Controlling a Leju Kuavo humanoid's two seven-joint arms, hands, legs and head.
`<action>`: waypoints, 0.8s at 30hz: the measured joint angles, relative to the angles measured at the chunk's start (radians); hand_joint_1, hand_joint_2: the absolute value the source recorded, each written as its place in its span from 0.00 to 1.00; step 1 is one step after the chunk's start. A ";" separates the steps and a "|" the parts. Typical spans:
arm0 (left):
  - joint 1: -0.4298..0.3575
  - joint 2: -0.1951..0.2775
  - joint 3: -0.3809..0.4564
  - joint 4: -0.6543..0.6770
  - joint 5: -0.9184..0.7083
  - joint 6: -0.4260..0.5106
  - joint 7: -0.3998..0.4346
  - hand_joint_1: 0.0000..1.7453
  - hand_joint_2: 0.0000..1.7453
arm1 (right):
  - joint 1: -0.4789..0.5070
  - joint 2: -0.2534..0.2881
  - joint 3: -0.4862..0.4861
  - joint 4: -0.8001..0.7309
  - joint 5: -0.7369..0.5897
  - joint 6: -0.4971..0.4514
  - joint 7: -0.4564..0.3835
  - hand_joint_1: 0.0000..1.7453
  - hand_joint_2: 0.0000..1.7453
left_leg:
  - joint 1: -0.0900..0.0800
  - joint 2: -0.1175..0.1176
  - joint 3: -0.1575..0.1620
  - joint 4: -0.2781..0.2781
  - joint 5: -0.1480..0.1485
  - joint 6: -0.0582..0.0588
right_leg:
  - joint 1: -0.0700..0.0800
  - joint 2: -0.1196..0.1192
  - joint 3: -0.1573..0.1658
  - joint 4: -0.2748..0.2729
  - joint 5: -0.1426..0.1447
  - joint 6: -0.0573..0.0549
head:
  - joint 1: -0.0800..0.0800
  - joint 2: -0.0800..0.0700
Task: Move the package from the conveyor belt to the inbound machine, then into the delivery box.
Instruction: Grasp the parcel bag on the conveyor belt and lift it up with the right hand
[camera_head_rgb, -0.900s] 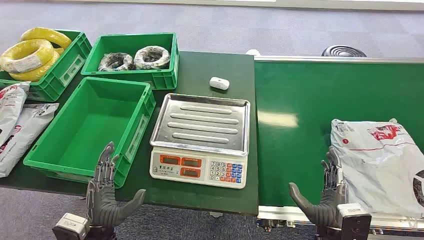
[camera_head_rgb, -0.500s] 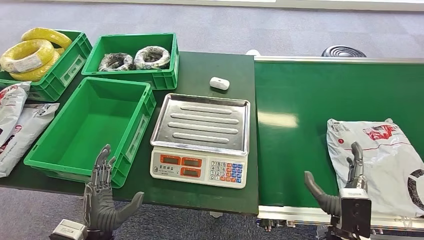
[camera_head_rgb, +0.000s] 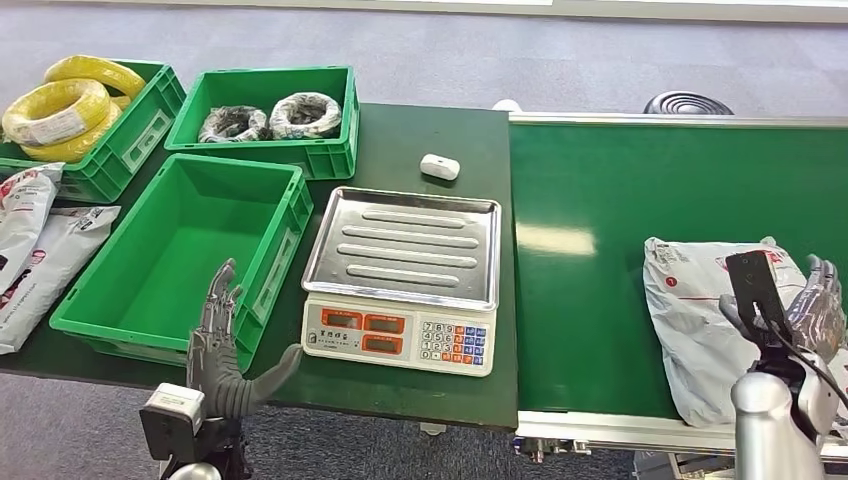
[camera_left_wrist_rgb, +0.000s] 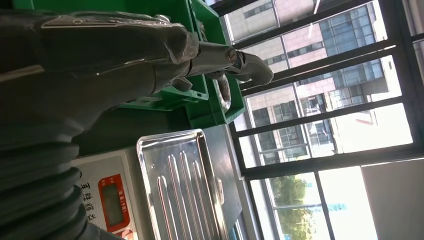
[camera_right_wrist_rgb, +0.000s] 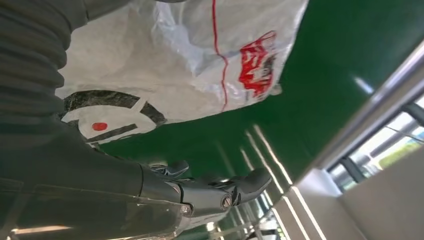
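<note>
A white plastic package (camera_head_rgb: 700, 320) with red print lies on the green conveyor belt (camera_head_rgb: 600, 180) at the right. My right hand (camera_head_rgb: 815, 305) hovers over the package's near right part, fingers apart and empty. The right wrist view has the package (camera_right_wrist_rgb: 200, 60) just beyond that hand (camera_right_wrist_rgb: 150, 192), with belt between them. The inbound machine is a white scale with a bare steel tray (camera_head_rgb: 405, 245) at the table's middle. An empty green delivery box (camera_head_rgb: 170, 250) stands left of it. My left hand (camera_head_rgb: 225, 345) is open at the table's front edge, beside the box's near corner.
Two more green crates stand at the back left, one with yellow coils (camera_head_rgb: 60, 105), one with dark coils (camera_head_rgb: 270, 115). White bags (camera_head_rgb: 30, 240) lie at the far left. A small white device (camera_head_rgb: 438, 166) sits behind the scale. The left wrist view shows the scale tray (camera_left_wrist_rgb: 180, 185).
My right arm has risen and swung right, bringing the hand over the package. The package has drifted left along the belt. My left hand has lifted slightly toward the table edge.
</note>
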 joint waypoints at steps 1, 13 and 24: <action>-0.004 0.001 0.000 0.003 0.003 0.008 -0.001 0.00 1.00 | -0.038 -0.017 0.000 0.073 0.018 0.001 0.020 0.00 1.00 | 0.000 0.000 0.000 0.000 0.000 0.000 | 0.000 0.000 0.000 0.000 0.000 0.000 | 0.000 0.000; -0.041 0.010 -0.016 0.042 0.039 0.035 -0.018 0.00 1.00 | -0.203 -0.075 0.003 0.571 0.100 0.170 0.233 1.00 1.00 | 0.000 -0.004 -0.002 0.000 0.000 0.000 | 0.000 -0.002 -0.002 0.000 -0.001 0.000 | 0.000 0.000; -0.035 0.016 -0.015 0.047 0.044 0.033 -0.018 0.00 1.00 | -0.267 -0.069 0.003 0.638 0.111 0.183 0.205 1.00 1.00 | 0.000 -0.004 -0.002 0.000 0.000 0.000 | 0.000 -0.002 0.000 0.000 0.000 0.000 | 0.000 0.000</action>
